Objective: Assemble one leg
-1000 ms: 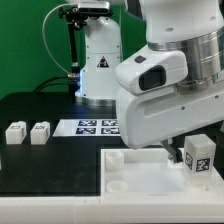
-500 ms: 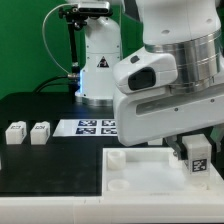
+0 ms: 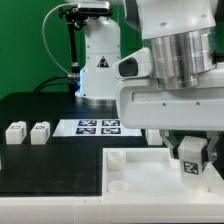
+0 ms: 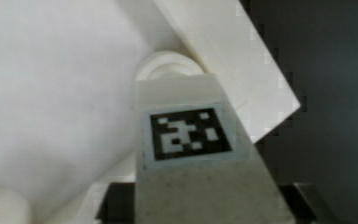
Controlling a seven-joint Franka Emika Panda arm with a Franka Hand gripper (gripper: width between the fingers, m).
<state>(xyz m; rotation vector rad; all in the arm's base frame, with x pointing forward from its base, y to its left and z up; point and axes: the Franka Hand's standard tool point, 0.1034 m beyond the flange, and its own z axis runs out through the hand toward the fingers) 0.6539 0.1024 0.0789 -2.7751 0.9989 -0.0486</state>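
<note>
Clamps the leg (image 3: 191,160) between the fingers of the gripper (image 3: 190,147) — a chunky white plastic block, matte and flat-faced, with a black-and-white square tag on the side turned toward the exterior view. Holds it at a corner socket of the large white panel (image 3: 140,180) at the exterior view's right; cannot tell whether touching. Seen from the wrist: dark fingers (image 4: 115,200) pressed against both flanks of the leg (image 4: 197,140), tag up, with a rounded corner socket (image 4: 165,66) at its far end. Right beside that, the panel's straight edge and the black table (image 4: 327,70). Elsewhere — two more legs (image 3: 27,131) side by side at the exterior view's left, bare table around them, and the thin marker board (image 3: 98,126) lying flat behind the panel.
</note>
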